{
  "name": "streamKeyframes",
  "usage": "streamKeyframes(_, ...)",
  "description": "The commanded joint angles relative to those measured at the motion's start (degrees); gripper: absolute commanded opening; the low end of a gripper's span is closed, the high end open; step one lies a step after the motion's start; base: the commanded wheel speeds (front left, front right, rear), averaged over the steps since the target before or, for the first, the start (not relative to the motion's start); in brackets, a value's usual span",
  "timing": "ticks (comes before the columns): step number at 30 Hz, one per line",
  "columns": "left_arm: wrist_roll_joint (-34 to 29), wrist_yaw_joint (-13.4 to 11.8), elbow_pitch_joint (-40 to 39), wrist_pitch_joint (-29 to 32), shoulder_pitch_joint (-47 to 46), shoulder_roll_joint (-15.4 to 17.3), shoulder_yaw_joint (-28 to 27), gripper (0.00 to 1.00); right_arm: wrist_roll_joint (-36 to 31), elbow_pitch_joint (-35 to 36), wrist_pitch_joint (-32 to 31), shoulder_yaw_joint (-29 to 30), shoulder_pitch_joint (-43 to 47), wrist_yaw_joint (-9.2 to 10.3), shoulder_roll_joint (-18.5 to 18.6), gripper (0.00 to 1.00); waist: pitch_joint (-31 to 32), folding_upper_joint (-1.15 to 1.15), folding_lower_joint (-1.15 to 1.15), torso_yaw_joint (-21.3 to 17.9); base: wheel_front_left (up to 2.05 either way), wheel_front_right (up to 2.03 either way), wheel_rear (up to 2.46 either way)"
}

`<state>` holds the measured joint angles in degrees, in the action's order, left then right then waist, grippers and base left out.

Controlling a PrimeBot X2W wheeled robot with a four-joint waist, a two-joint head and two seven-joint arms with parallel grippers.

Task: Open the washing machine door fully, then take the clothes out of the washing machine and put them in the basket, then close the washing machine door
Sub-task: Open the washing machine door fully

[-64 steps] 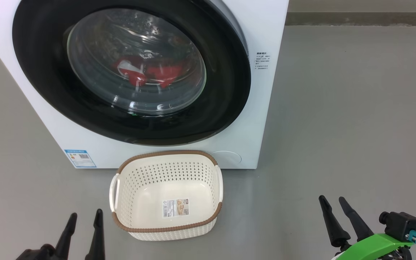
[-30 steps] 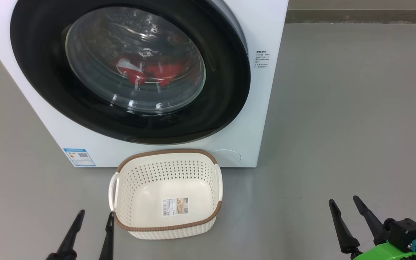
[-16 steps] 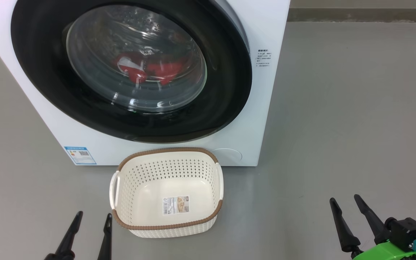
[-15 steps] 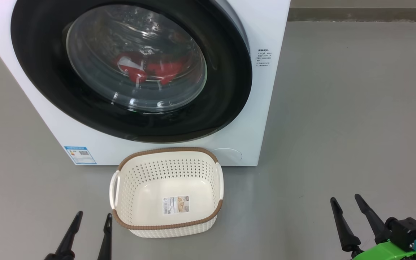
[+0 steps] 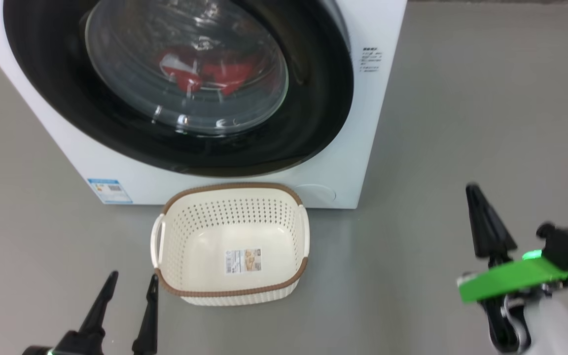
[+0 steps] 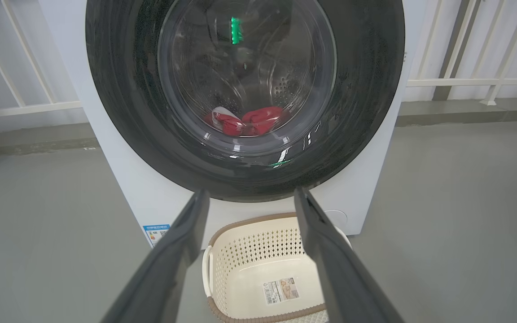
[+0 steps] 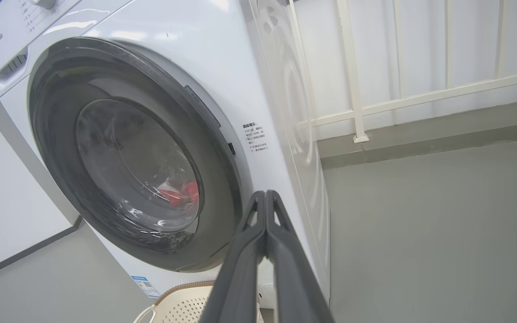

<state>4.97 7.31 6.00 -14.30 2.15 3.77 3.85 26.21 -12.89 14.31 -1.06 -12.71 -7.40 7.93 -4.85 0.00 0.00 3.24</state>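
Right gripper (image 5: pixel 474 193): raised since earlier, fingers now pressed together, nothing pinched.
Left gripper (image 5: pixel 133 276): spread, empty.
Door (image 5: pixel 313 98): not yet opened, stiff, glossy; best taken at its 3 o'clock edge, where a recess (image 7: pixel 202 105) is possibly seen.
Clothes (image 5: pixel 215 74): soft, light; laid at the drum's (image 6: pixel 281 89) 6 o'clock behind glass (image 5: pixel 244 113).
Hidden: door top cut off; latch unclear.

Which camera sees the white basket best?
The head view: the whole basket shows, rim, handles and sticker. In the left wrist view the left gripper hides one side and the frame cuts its near end. The right wrist view has a corner of its rim.
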Motion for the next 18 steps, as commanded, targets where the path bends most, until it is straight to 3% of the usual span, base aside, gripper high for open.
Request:
streamKeyframes(1, 0.51, 0.12, -1.46, -0.70, -2.46, 0.55, -1.66, 1.00, 1.14, 1.06, 0.69, -1.23, -2.49, -0.09, 0.02, 0.00, -1.27, 0.00, 0.00, 1.01, 0.00, 0.00, 0.00)
streamKeyframes(12, 2.65, 0.16, -1.70, -0.70, -7.30, 1.14, 0.72, 1.00, 7.67, -3.35, 0.69, -0.14, -16.86, -0.09, 0.48, 0.00, -6.48, 0.00, 0.00, 4.65, 0.00, 0.00, 0.00)
streamKeyframes(18, 3.45, 0.17, -1.49, -0.70, -9.60, 1.54, 1.73, 1.00, 10.78, -8.28, 0.69, -1.97, -25.19, -0.09, 2.68, 0.00, -8.78, 0.00, 0.00, 5.98, 0.00, 0.00, 0.00)
